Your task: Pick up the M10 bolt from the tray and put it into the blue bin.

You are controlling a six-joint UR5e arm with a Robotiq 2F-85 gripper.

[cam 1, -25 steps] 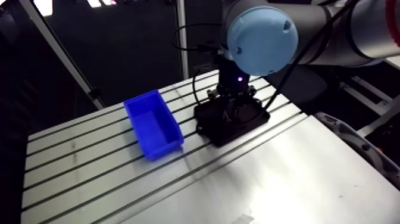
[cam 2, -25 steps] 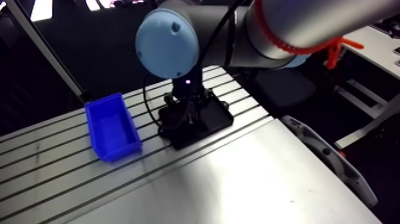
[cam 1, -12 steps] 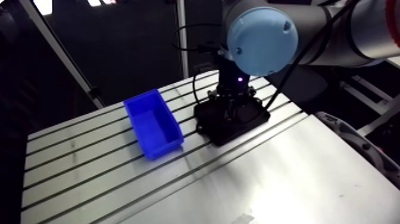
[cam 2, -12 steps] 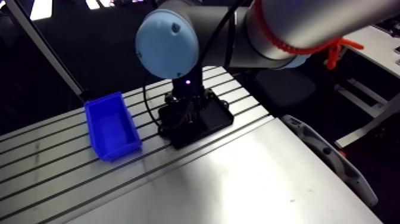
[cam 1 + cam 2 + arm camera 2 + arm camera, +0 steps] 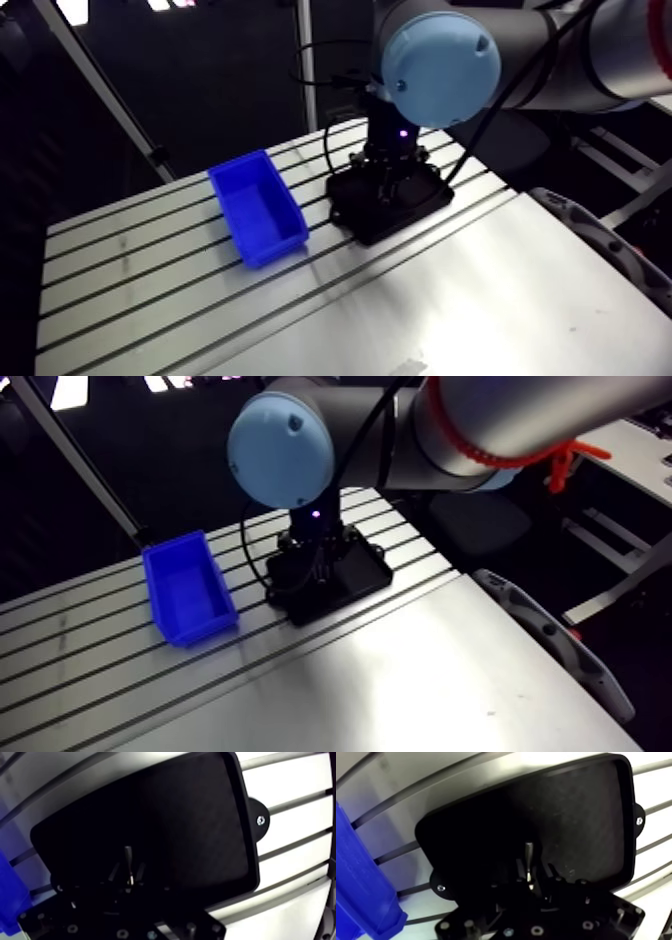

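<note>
The black tray (image 5: 586,812) lies on the slotted table, right under my gripper (image 5: 532,883). A grey M10 bolt (image 5: 529,859) shows between the two dark fingertips, its shank pointing ahead over the tray floor. The fingers stand close on either side of it and look shut on it. In the arm view the gripper (image 5: 388,178) reaches down into the tray (image 5: 420,205). The blue bin (image 5: 257,208) sits open and with nothing in it on the table, a short way beside the tray; its wall (image 5: 361,897) shows at the edge of the wrist view.
Table slots (image 5: 150,270) run under both the tray and the bin. The tray has screw tabs (image 5: 257,819) at its ends. A smooth plate (image 5: 480,300) covers the near part of the table. A slanted frame post (image 5: 110,95) stands behind the bin.
</note>
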